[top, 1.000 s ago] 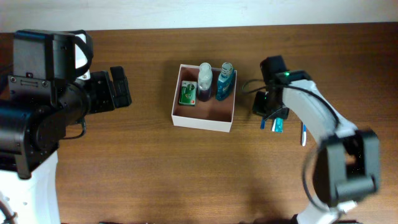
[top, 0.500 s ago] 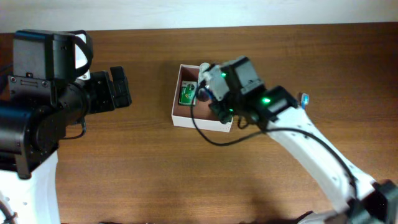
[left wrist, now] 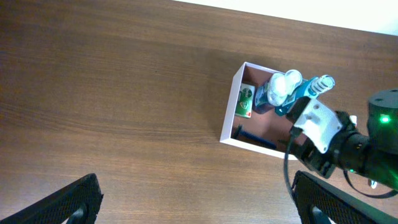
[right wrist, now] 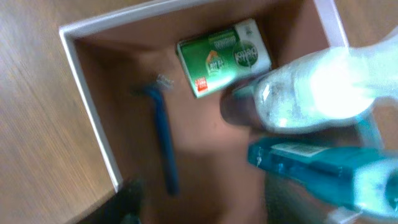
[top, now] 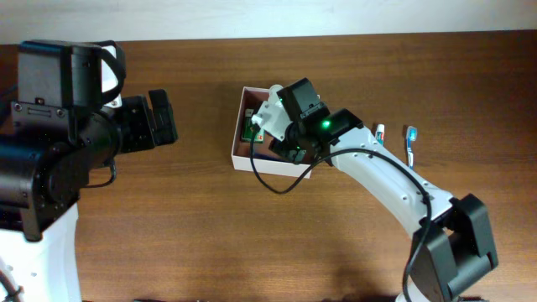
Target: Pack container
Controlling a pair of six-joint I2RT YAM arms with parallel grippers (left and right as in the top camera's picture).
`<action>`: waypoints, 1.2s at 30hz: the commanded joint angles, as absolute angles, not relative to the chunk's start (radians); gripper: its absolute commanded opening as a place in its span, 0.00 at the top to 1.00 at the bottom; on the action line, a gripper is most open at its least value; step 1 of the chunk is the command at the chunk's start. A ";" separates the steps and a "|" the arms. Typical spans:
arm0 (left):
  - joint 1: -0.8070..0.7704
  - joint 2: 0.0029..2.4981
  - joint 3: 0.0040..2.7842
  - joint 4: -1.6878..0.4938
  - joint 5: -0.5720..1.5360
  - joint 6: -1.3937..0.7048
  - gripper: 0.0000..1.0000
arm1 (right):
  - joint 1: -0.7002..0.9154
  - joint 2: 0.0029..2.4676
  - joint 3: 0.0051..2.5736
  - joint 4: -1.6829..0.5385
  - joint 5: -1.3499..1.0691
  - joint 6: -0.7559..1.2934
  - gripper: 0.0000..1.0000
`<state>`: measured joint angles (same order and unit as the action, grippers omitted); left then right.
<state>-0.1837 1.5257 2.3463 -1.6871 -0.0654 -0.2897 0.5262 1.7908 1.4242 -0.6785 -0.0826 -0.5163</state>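
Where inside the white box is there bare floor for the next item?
The clear white-capped bottle and teal bottle crowd one side. Bare reddish-brown floor lies between them and the blue razor, next to the green packet. Another strip runs between the razor and the wall of the square white container.

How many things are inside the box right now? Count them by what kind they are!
bottles: 2, the clear bottle and the teal bottle
green packet: 1
blue razor: 1
Total: 4 things inside the container
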 commanded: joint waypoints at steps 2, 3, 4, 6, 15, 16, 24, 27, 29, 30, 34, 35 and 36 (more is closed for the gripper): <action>-0.179 1.522 2.353 -1.687 -0.079 -0.274 0.01 | 0.442 1.674 1.465 -0.724 0.020 -0.121 0.30; -0.179 1.522 2.353 -1.687 -0.080 -0.274 0.01 | 0.414 1.660 1.465 -0.739 0.020 -0.062 0.29; -0.179 1.522 2.353 -1.687 -0.080 -0.274 0.01 | 0.376 1.649 1.465 -0.757 0.020 0.012 0.29; -0.179 1.522 2.353 -1.687 -0.079 -0.274 0.01 | 0.294 1.641 1.465 -0.797 0.020 0.143 0.28; -0.179 1.522 2.353 -1.687 -0.079 -0.274 0.00 | 0.005 1.761 1.446 -0.874 -0.043 0.331 0.34; -0.179 1.522 2.353 -1.687 -0.079 -0.274 0.01 | -0.002 1.785 1.446 -0.875 -0.040 0.331 0.34; -0.179 1.522 2.353 -1.687 -0.080 -0.274 0.01 | -0.028 2.004 1.446 -0.833 -0.003 0.352 0.42; -0.179 1.522 2.353 -1.687 -0.080 -0.274 0.01 | -0.027 2.057 1.446 -0.834 0.012 0.353 0.47; -0.179 1.522 2.353 -1.687 -0.079 -0.274 0.01 | -0.028 2.085 1.446 -0.832 0.013 0.359 0.49; -0.179 1.522 2.353 -1.687 -0.079 -0.274 0.01 | -0.028 2.096 1.446 -0.830 0.014 0.367 0.50; -0.179 1.522 2.353 -1.687 -0.079 -0.274 0.01 | -0.028 2.110 1.446 -0.838 0.016 0.376 0.69; -0.179 1.522 2.353 -1.687 -0.079 -0.274 0.01 | -0.027 2.110 1.446 -0.843 0.016 0.376 0.73; -0.179 1.522 2.353 -1.687 -0.079 -0.274 0.01 | -0.028 2.104 1.446 -0.859 0.016 0.375 0.76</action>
<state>-0.1837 1.5257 2.3463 -1.6875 -0.0650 -0.2901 -0.0200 2.0895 1.4513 -0.8391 0.0078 0.3637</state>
